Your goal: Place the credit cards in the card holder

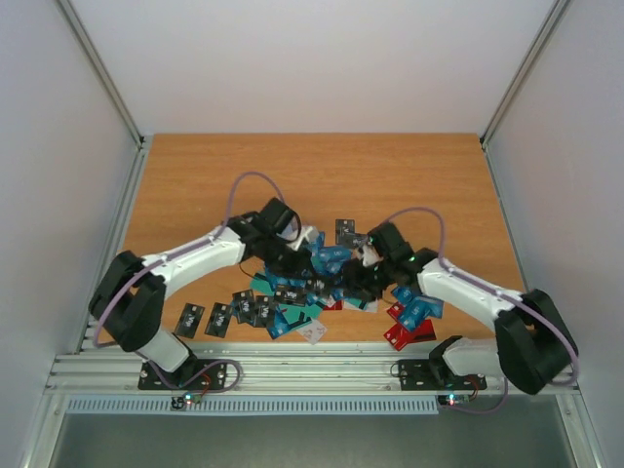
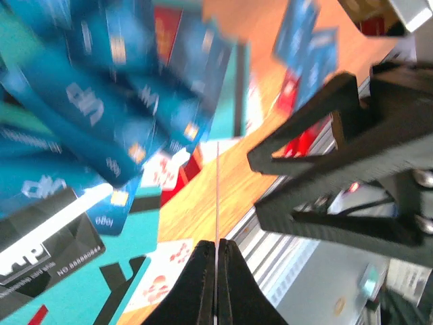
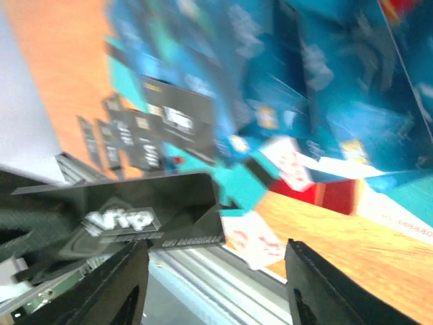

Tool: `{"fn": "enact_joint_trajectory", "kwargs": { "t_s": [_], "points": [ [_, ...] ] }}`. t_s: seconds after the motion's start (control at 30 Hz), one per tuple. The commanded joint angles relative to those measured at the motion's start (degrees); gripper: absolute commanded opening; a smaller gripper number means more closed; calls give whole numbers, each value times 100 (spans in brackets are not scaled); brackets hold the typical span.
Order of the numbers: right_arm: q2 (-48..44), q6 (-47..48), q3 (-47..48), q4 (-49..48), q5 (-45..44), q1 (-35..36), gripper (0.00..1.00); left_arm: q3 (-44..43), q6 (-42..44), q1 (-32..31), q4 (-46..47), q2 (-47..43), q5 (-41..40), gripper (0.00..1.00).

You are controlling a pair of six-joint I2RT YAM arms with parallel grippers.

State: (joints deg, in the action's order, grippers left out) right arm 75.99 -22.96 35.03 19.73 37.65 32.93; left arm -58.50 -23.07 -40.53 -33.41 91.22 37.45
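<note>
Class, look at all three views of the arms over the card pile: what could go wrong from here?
1. The left fingers pinch a thin plastic card by one edge only, so it may pivot or slip out.
2. The right fingers stand open very near the left ones above the heap of blue and black plastic cards; they might collide or scatter it.

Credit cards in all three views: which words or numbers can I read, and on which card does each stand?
"Vip": near black card.
"NO.8888...", rest unclear: lying black card.
Blue cards: print too blurred.
Top view: everything too small.
</note>
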Motion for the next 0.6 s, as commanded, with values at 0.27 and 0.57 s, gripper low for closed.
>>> {"fn": "enact_joint_trajectory", "kwargs": {
  "t_s": [0.27, 0.57],
  "points": [
    [-902, -880, 2789, 1374, -819, -278, 63, -1388, -2424, 907, 714, -1246, -412, 0],
    [-742, -1317, 3555, 769, -930, -273, 59, -1545, -4216, 940, 2282, -1581, -754, 0]
  ]
}}
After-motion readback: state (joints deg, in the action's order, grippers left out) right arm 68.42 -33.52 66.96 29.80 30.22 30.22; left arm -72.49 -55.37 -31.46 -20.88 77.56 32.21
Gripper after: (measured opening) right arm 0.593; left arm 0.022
